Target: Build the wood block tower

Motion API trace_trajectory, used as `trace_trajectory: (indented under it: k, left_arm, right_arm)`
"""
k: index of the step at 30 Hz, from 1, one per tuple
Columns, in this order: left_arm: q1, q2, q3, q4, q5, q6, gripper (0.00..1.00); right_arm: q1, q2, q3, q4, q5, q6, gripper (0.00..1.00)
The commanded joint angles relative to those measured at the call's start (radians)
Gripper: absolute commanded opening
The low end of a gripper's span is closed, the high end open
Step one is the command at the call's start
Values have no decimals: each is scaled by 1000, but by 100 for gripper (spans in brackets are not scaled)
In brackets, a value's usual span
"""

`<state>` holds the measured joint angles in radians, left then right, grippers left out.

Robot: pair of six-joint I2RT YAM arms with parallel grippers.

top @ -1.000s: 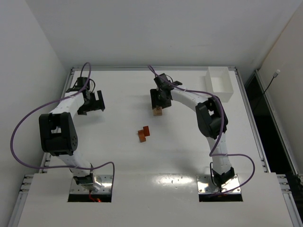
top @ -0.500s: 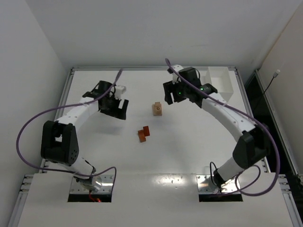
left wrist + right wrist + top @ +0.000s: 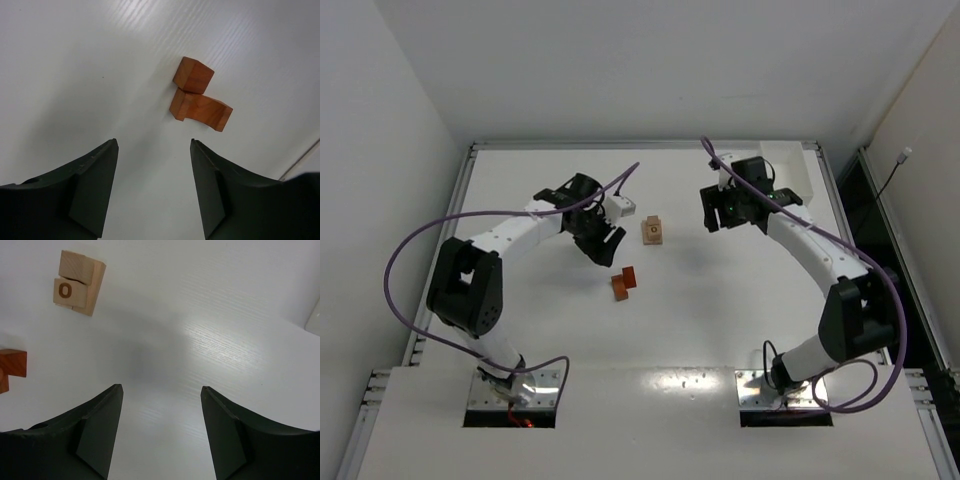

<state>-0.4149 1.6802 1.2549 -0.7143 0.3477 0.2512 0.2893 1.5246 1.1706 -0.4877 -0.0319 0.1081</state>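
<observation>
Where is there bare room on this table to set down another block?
Bare: from the orange blocks to the near edge, and from the tan blocks to the far edge. Crowded: between the two block groups, beside the left fingers.

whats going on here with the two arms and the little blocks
It's a tower-building job, barely begun. Nothing is held right now. The left end effector hovers open near the two reddish-orange blocks, which lie touching each other on the table. The right end effector, also open, hangs to one side of the pale blocks, clear of them.
</observation>
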Motion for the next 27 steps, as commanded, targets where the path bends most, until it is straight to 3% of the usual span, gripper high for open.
trace_trajectory:
  k: [1, 9, 14, 27]
  left_arm:
    - [-16, 7, 22, -36, 66, 65, 56]
    - [-64, 7, -49, -7, 66, 108, 55]
    - [-82, 48, -58, 15, 66, 117, 43]
    - [-91, 122, -29, 49, 57, 160, 43]
  right_arm:
    - [-25, -50, -12, 34, -28, -15, 60]
    - [-108, -60, -22, 24, -75, -5, 60]
    - [-143, -60, -40, 24, -94, 13, 60]
    - [-162, -50, -31, 24, -112, 13, 60]
